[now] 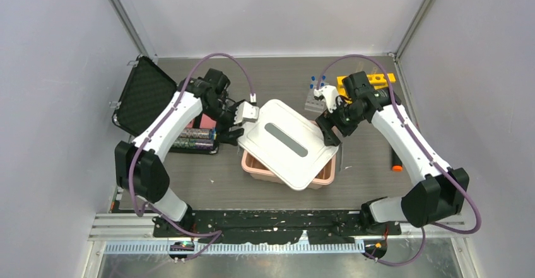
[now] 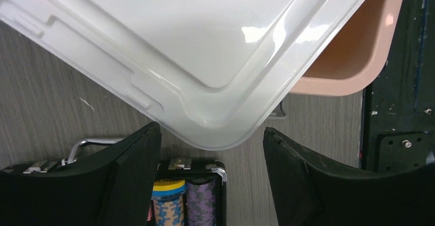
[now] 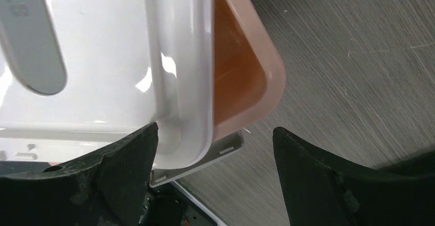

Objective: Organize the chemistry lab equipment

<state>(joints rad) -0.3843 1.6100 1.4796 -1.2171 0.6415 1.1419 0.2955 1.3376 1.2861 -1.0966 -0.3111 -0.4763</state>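
A clear tube tray (image 1: 313, 99) holding blue-capped test tubes (image 1: 317, 79) stands at the back, with the yellow tube rack (image 1: 373, 79) to its right. The pink tub (image 1: 318, 178) sits mid-table, and its white lid (image 1: 287, 142) lies skewed across it. My left gripper (image 1: 232, 133) is open by the lid's left corner, which lies just ahead of the gap between its fingers (image 2: 210, 134). My right gripper (image 1: 329, 133) is open at the lid's right corner (image 3: 215, 134). That corner is close to one finger (image 3: 128, 159). The squeeze bottle, glasses, tubing and funnel are out of view.
An open black case (image 1: 144, 95) with rolls of poker chips (image 1: 192, 138) lies at the left, under my left gripper. A small orange and black object (image 1: 397, 164) lies at the right. A pale flat piece (image 3: 225, 149) sticks out beneath the lid corner.
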